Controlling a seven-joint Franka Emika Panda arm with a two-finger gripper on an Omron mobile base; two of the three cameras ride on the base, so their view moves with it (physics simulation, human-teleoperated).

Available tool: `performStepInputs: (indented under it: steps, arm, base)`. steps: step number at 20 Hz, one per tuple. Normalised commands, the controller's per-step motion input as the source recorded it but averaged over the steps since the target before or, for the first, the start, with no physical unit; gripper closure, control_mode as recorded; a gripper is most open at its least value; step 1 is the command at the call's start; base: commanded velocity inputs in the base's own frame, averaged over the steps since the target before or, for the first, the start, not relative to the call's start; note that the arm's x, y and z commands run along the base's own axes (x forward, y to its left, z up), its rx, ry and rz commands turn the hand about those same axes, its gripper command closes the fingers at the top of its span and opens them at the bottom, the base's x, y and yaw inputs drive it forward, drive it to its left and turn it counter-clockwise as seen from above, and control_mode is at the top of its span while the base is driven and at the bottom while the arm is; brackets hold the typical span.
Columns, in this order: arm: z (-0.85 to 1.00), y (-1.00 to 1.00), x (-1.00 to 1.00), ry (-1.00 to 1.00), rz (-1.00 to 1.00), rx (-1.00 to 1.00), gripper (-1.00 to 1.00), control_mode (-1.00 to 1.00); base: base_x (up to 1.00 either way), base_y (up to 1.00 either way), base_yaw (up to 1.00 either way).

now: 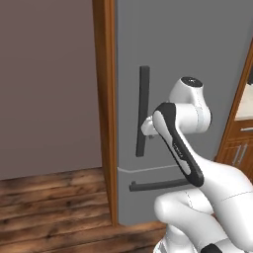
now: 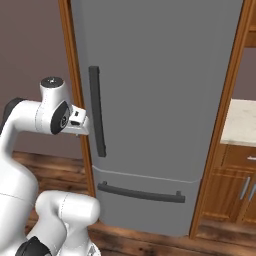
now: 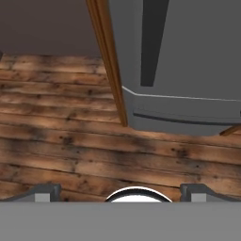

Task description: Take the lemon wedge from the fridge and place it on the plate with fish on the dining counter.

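Left base view: arm's elbow nearest; tool (image 1: 148, 129) beside fridge (image 1: 197, 59) handle (image 1: 143, 111), door shut, lemon wedge presumably inside.
Right base view: risk of glancing off handle.
Hand view: tool spread wide over floor (image 3: 56, 122).

wall (image 1: 47, 84): plain mauve | floor (image 3: 61, 141): wood planks | cabinets (image 2: 235, 192): wooden, right

Glossy white, rounded arm (image 1: 197, 168) segments, black joint bands, a dark-capped round joint, small dark-windowed wrist block.
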Motion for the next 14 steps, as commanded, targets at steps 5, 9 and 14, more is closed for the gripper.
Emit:
performStepInputs:
  steps: [5, 9, 14]
  arm:
    - [0.0, 0.0, 0.0, 0.0, 0.0, 0.0, -1.0, 1.0]
    - [0.0, 0.0, 0.0, 0.0, 0.0, 0.0, -1.0, 1.0]
    - [0.0, 0.0, 0.0, 0.0, 0.0, 0.0, -1.0, 1.0]
  base:
    - [-0.49, 0.33, -0.18]
    - [0.0, 0.64, -0.31]
    - [0.0, 0.06, -0.03]
